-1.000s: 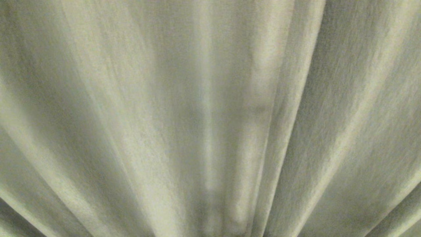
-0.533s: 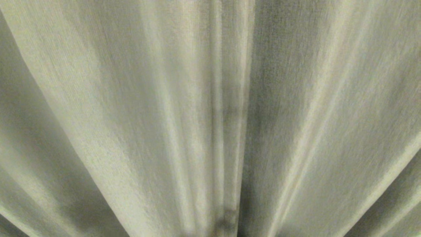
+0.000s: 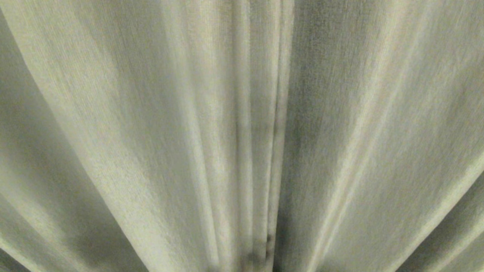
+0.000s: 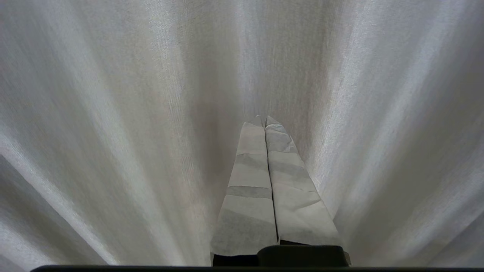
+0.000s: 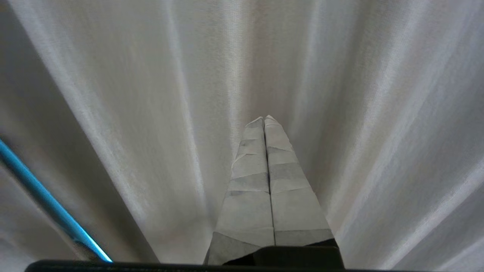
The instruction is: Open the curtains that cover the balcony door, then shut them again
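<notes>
The curtains [image 3: 151, 124] fill the whole head view as beige-grey pleated fabric hanging very close, with a dark seam between two folds near the middle. The balcony door is hidden behind them. Neither arm shows in the head view. In the left wrist view my left gripper [image 4: 264, 118] is shut, its tape-wrapped fingers pressed together and pointing at the curtains [image 4: 113, 113], with nothing between them. My right gripper [image 5: 264, 118] is shut and empty as well, pointing at the curtains [image 5: 359, 113] in its own view.
A bright blue strip [image 5: 45, 200] runs slantwise across one corner of the right wrist view, through a gap between folds of the fabric. Nothing but fabric shows elsewhere.
The folds have slid left across the head view since a second ago, then almost settled; the whole picture shifted, so the camera moved. The central seam now sits near the middle.
</notes>
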